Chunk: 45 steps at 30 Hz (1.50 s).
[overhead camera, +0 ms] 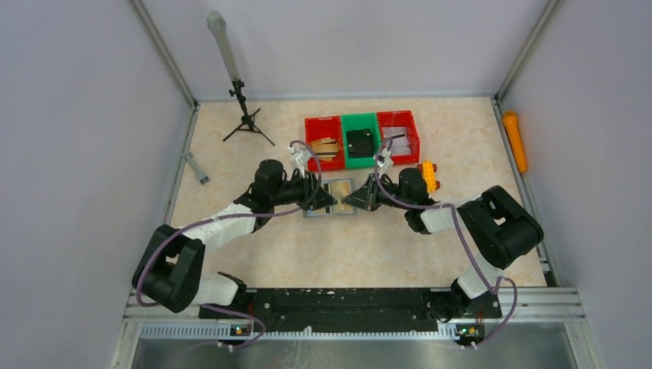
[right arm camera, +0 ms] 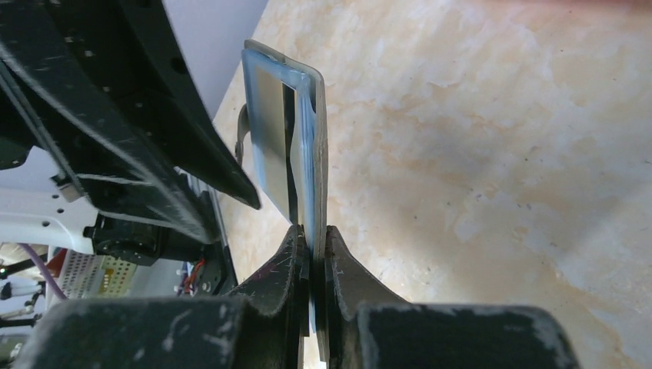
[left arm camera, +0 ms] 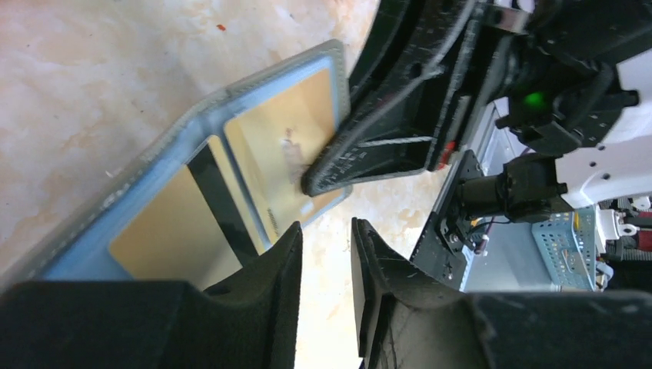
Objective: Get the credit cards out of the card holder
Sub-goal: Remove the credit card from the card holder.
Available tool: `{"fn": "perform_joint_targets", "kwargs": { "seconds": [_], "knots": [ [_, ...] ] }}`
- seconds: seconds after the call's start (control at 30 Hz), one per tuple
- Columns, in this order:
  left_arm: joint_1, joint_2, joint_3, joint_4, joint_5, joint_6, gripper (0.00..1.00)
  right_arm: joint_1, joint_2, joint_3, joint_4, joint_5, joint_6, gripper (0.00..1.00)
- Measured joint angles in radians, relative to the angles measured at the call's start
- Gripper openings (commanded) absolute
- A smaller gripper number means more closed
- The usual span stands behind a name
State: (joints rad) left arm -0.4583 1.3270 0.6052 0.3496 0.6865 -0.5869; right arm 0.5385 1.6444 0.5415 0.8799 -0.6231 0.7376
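Right gripper (right arm camera: 311, 250) is clamping holder (right arm camera: 306, 115) by its edge, mid-frame in top view, to brace it | left gripper (left arm camera: 327, 234) is hovering open just beside cards (left arm camera: 281, 146), likely aligning to draw one out

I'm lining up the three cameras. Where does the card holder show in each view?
Top external: card holder at the centre of the picture, at the tips of the right gripper.
Left wrist: card holder left of centre, opened, gold credit cards in its pockets.
Right wrist: card holder at centre, seen edge-on.
Shared landmark: the right gripper, shut on the holder's edge in every view.
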Motion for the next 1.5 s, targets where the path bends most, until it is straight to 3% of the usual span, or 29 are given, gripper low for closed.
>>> {"fn": "perform_joint_targets", "kwargs": {
  "seconds": [0.27, 0.57, 0.93, 1.1, 1.33, 1.5],
  "knots": [
    [0.006, 0.056, 0.049, -0.1, -0.055, 0.018, 0.33, 0.0, 0.002, 0.0, 0.06, -0.034, 0.031, 0.0],
    [0.064, 0.007, 0.018, -0.068, -0.037, -0.007, 0.37, 0.0, 0.002, 0.0, 0.085, -0.049, 0.058, 0.0],
    [0.073, 0.014, -0.005, 0.09, 0.102, -0.088, 0.25, -0.005, 0.044, -0.005, 0.311, -0.143, 0.191, 0.0],
    [0.073, 0.003, -0.026, 0.132, 0.131, -0.105, 0.09, -0.008, 0.053, -0.005, 0.384, -0.168, 0.24, 0.0],
    [0.082, 0.003, -0.042, 0.222, 0.185, -0.147, 0.13, -0.014, 0.067, -0.012, 0.475, -0.189, 0.29, 0.0],
    [0.087, 0.003, -0.064, 0.284, 0.214, -0.181, 0.09, -0.014, 0.106, -0.011, 0.544, -0.214, 0.352, 0.0]
  ]
}}
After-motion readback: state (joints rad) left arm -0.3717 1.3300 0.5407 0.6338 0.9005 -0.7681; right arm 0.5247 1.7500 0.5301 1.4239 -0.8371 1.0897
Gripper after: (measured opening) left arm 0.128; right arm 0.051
